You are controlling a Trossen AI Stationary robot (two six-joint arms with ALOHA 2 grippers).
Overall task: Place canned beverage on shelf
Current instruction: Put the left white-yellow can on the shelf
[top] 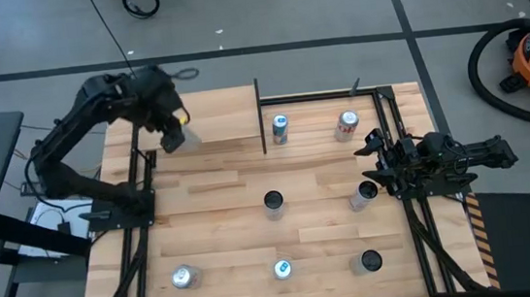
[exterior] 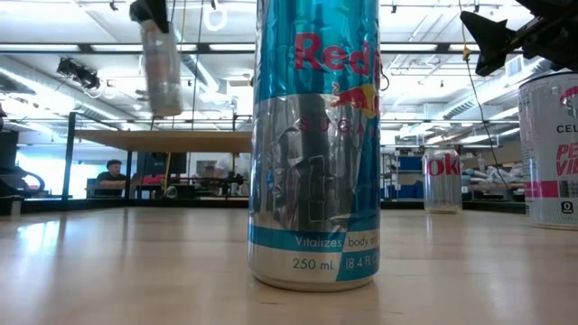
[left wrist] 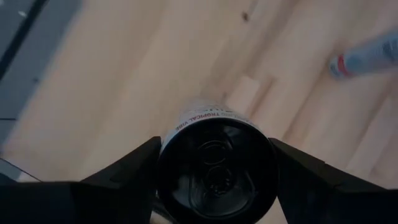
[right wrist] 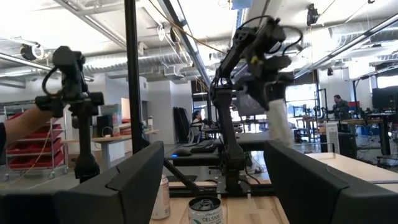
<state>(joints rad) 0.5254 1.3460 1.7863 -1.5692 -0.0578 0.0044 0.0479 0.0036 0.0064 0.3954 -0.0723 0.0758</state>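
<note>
My left gripper point(top: 177, 130) hangs high over the table's far left part, shut on a slim white can point(left wrist: 214, 168). In the low view the can point(exterior: 163, 68) hangs in the air under the fingers. The shelf point(top: 315, 110), a pale-wood panel edged by black rods, stands at the far left, below the held can; two cans point(top: 280, 128) point(top: 348, 124) stand on the tabletop to its right. My right gripper point(top: 376, 162) rests at the table's right edge, open, with nothing between its fingers point(right wrist: 134, 177). My left gripper pinches the can's upper end point(left wrist: 171, 140) between its two fingers point(left wrist: 127, 168), one on each side, just below the dark top rim. The fingers come from above, slanting down. The can hangs below them, a little tilted, lifted clear of the table.
Several more cans stand on the tabletop: two mid-table point(top: 272, 201) point(top: 365, 194) and three along the near edge point(top: 182, 277) point(top: 282, 269) point(top: 371, 261). A blue-and-silver can point(exterior: 316, 144) stands right in front of the low camera. People sit in the room behind.
</note>
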